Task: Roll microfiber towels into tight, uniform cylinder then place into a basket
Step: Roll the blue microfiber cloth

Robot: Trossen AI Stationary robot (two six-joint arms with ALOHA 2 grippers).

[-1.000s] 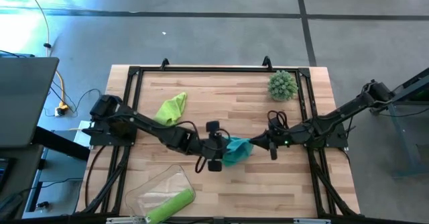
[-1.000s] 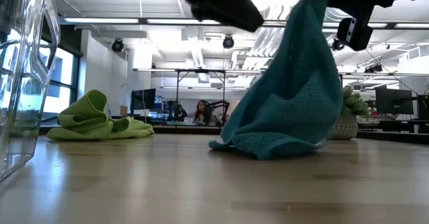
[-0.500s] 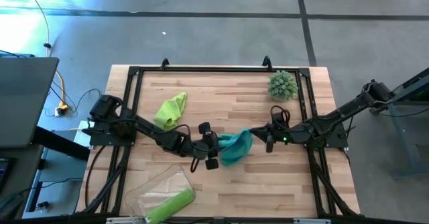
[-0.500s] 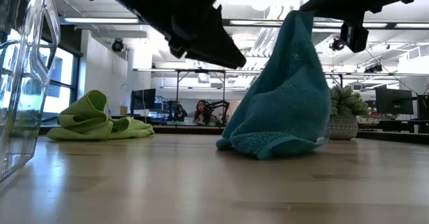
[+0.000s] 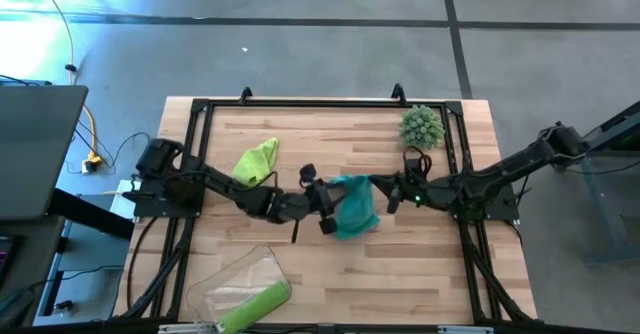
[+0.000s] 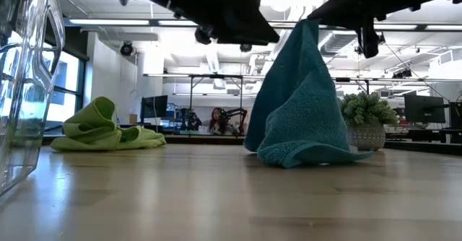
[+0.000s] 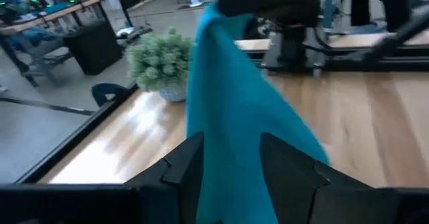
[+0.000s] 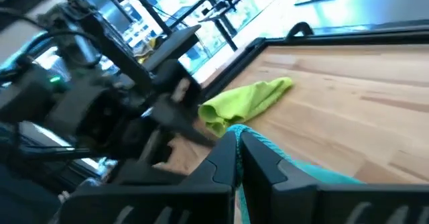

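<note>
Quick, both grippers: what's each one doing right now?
Left gripper: open, fingers astride the teal towel.
Right gripper: shut on the teal towel, holding it up.

Inventory, by kind:

- Microfiber towels: three in total. One teal towel, lifted at one corner, its lower edge on the desk. Two lime green towels: one crumpled green towel lying loose on the wood, one rolled green towel inside the basket.
- Basket: one, clear plastic, at the near left corner.
- Grey-green potted plant: one, at the far right corner.
- Robot arms: two, one from each side.
- Desk: one, wooden, with a black frame.
- Persons: one, seated far off in the low view.
</note>
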